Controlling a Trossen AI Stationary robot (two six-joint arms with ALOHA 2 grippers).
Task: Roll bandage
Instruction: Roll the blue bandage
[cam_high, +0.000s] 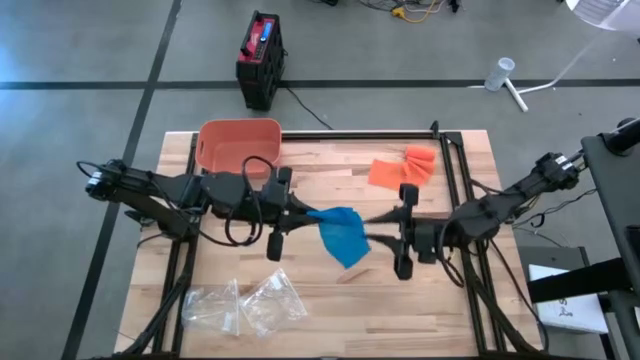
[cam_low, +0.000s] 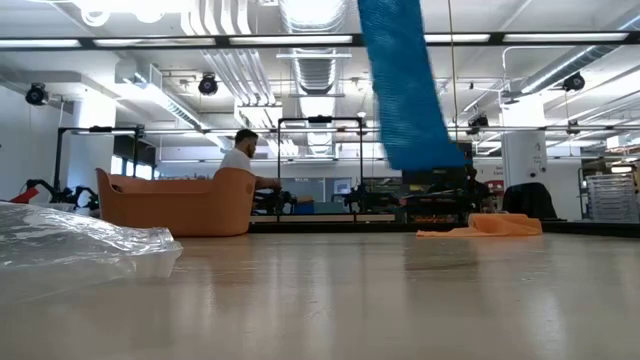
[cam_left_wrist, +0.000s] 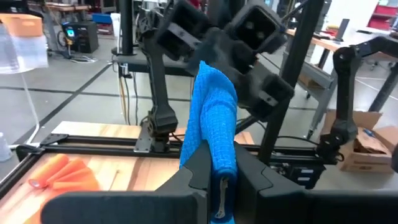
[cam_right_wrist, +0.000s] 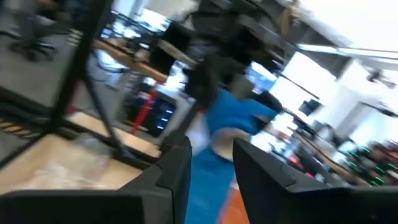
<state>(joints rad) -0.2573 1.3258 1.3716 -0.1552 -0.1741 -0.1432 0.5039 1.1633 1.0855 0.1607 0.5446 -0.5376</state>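
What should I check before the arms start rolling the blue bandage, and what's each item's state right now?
1. Left gripper shut on the blue bandage: ok.
2. Right gripper holds the other end: not yet, still part open.
3. Bandage lifted off the table: ok, it hangs above the wood in the low view.
4. Orange bandage lies apart from both arms: ok.
5. Plastic bags lie apart: ok.

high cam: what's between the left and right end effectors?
In the high view, only the blue bandage spans the gap between the left end effector and the right end effector, held up off the table.
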